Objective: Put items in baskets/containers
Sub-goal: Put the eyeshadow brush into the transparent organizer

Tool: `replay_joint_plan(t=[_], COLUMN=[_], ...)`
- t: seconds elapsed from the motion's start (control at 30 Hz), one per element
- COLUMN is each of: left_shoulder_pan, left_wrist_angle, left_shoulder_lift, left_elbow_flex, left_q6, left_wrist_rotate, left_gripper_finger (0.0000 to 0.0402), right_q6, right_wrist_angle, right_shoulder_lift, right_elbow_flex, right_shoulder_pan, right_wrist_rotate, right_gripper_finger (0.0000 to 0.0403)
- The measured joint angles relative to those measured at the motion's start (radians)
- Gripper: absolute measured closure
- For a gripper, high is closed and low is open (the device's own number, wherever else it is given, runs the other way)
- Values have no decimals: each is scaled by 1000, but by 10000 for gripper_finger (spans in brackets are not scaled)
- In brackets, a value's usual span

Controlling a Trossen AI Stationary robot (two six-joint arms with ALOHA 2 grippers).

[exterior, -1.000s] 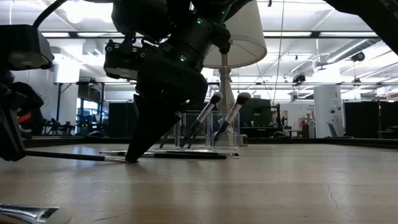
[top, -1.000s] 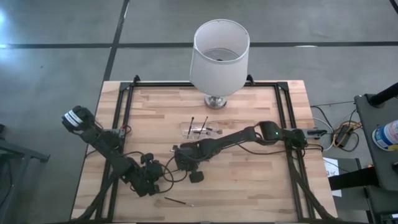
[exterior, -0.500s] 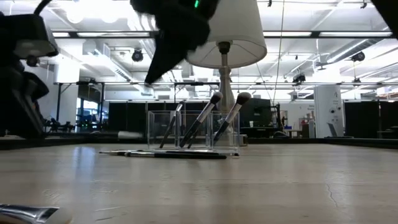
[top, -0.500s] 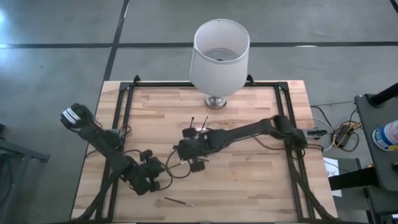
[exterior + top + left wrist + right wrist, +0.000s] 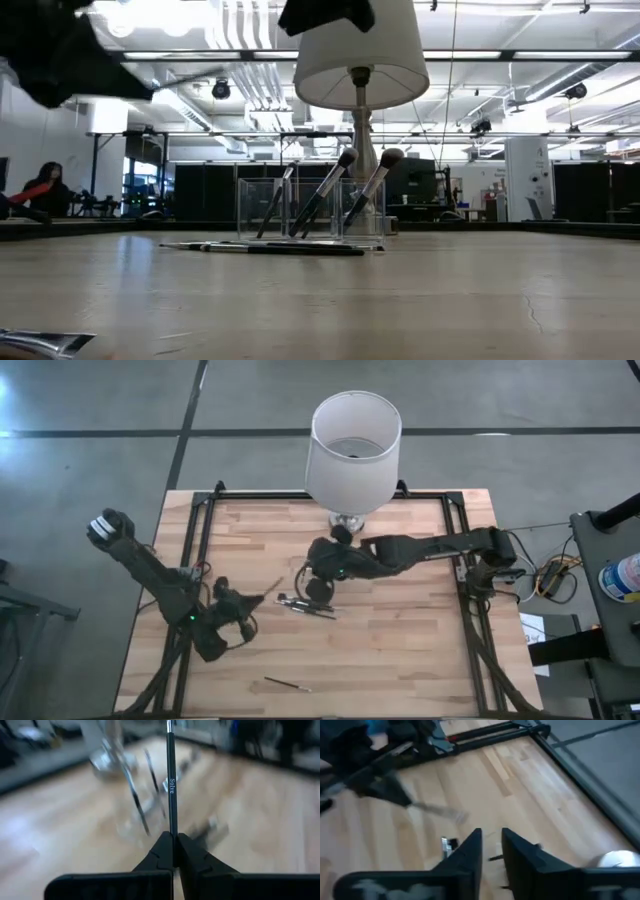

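A dark brush (image 5: 170, 785) is clamped in the shut left gripper (image 5: 173, 851), raised left of the clear holder (image 5: 310, 208); the right gripper (image 5: 491, 851), slightly parted and empty, is poised above that holder; three brushes (image 5: 325, 190) are stood inside it.

Grey concrete floor (image 5: 90, 470), bright ceiling strip lights (image 5: 500, 58), seated person (image 5: 40, 188) far off.

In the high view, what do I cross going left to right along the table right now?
Left gripper shut on a brush → loose brushes on the table → right gripper, empty, over the clear holder → lamp base.
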Motion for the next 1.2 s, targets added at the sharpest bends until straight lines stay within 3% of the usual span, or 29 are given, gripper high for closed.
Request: replay_joint_plan(t=[0.1, 0.2, 0.33, 0.5, 0.63, 0.77, 1.2], left_shoulder_pan=[0, 0, 0, 0, 1, 1, 7], left_wrist_angle=[36, 113, 159, 196, 214, 231, 285], left_shoulder_lift=[-52, -101, -141, -154, -154, -156, -156], left_elbow_flex=[-18, -41, -50, -50, -50, -50, -50], left_q6=[-5, 15, 66, 152, 176, 195, 212], left_wrist_rotate=[-150, -287, -361, -352, -285, -256, -239], left_gripper_finger=[397, 397, 397, 397, 397, 397, 397], right_q6=[82, 89, 131, 289, 297, 335, 363], right_wrist_angle=[103, 342, 692, 909, 999, 1054, 1135], right_shoulder_lift=[-51, -100, -103, -53, -4, 47, 136], right_elbow_flex=[-66, -154, -269, -368, -394, -392, -322], right_shoulder_pan=[7, 16, 8, -39, -56, -62, -74], right_wrist_rotate=[1, 19, -50, -89, -127, -190, -219], right_gripper_finger=[295, 256, 219, 204, 206, 209, 225])
